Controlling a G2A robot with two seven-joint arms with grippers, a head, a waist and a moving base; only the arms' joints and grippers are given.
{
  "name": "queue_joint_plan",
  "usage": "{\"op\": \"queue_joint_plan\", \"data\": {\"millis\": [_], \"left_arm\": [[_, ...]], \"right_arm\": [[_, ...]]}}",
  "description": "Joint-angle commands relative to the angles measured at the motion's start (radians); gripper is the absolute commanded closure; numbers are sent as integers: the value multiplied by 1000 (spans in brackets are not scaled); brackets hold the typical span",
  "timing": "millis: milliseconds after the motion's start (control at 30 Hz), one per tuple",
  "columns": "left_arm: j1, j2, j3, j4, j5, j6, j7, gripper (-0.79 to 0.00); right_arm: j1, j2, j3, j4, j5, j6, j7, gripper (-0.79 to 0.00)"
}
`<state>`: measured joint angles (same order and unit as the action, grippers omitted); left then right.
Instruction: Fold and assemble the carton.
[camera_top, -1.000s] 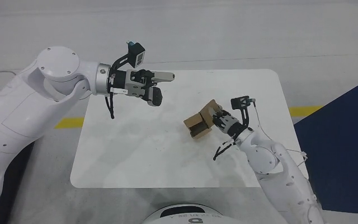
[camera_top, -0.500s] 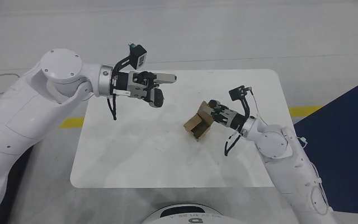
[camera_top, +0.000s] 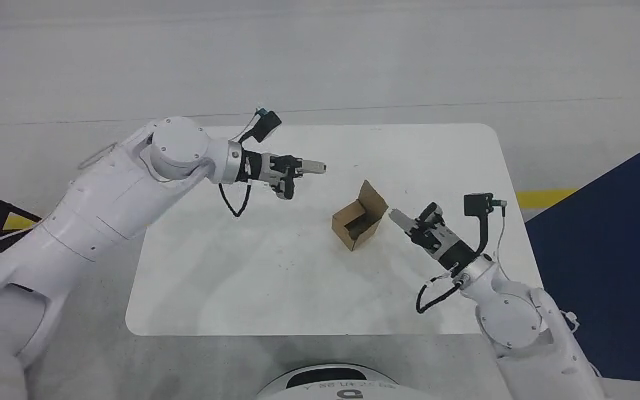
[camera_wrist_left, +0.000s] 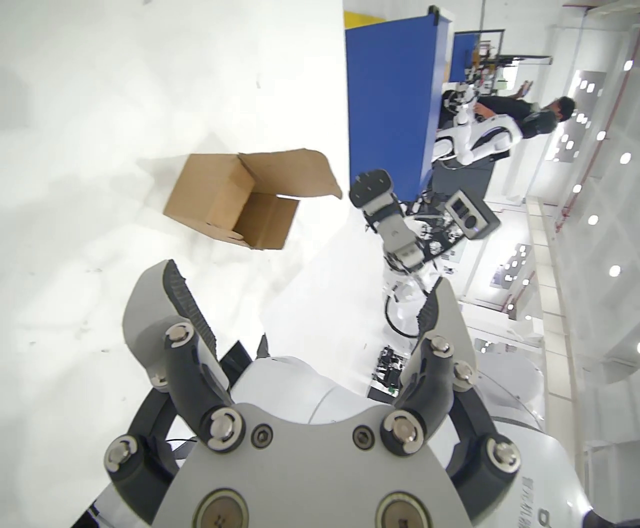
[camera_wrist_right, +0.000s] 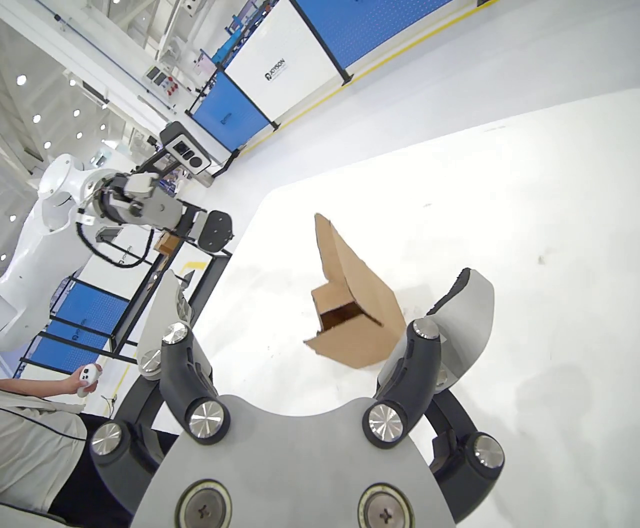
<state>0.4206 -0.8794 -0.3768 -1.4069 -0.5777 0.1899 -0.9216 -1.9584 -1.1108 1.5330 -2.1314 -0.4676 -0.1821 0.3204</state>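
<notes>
Two grippers are seen with fingers spread wide and nothing held between them. The right gripper (camera_top: 398, 216) is held over the table's right side and pointed at the carton (camera_top: 358, 220), just beside its raised flap. A narrow gap is seen between fingertip and cardboard. The left gripper (camera_top: 316, 166) is held over the far half of the table, pointed toward the carton but well apart from it. The carton is set on the white table (camera_top: 250, 280) near its middle, a little toward the right arm. It is partly formed: brown walls are stood up, one end is open, and one flap is tilted upward.
</notes>
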Motion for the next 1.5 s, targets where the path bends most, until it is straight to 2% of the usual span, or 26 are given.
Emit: {"op": "queue_joint_plan", "data": {"millis": [0, 133, 400, 567, 833, 900, 1133, 1300, 1467], "left_arm": [[-18, -44, 24, 66, 16, 46, 70, -785], [-34, -118, 63, 142, 29, 39, 111, -785], [-40, -267, 147, 312, 32, -15, -14, -785], [-40, -337, 164, 406, 70, -130, -37, -785], [-4, -409, 155, 515, 89, -316, -59, -785], [11, -425, 143, 542, 69, -362, -52, -785], [45, -480, 130, 598, 44, -463, -110, -785], [67, -512, 97, 628, -68, -506, -241, -785], [79, -526, 57, 683, -158, -518, -368, -785]], "right_arm": [[-56, 2, 3, 8, -65, 21, 7, -785], [-67, -3, -41, 31, -97, 79, -15, -785], [-86, -15, -69, -7, -66, 180, -127, -785], [-86, -15, -69, -7, -66, 180, -127, -785], [-85, -16, -69, -6, -66, 178, -126, -785], [-80, -14, -70, 10, -76, 151, -108, -785], [-80, -11, -61, 39, -99, 116, -82, -785], [-90, -11, -34, 37, -76, 101, -94, -785], [-103, -11, 16, 53, -1, 72, -119, -785]]}}
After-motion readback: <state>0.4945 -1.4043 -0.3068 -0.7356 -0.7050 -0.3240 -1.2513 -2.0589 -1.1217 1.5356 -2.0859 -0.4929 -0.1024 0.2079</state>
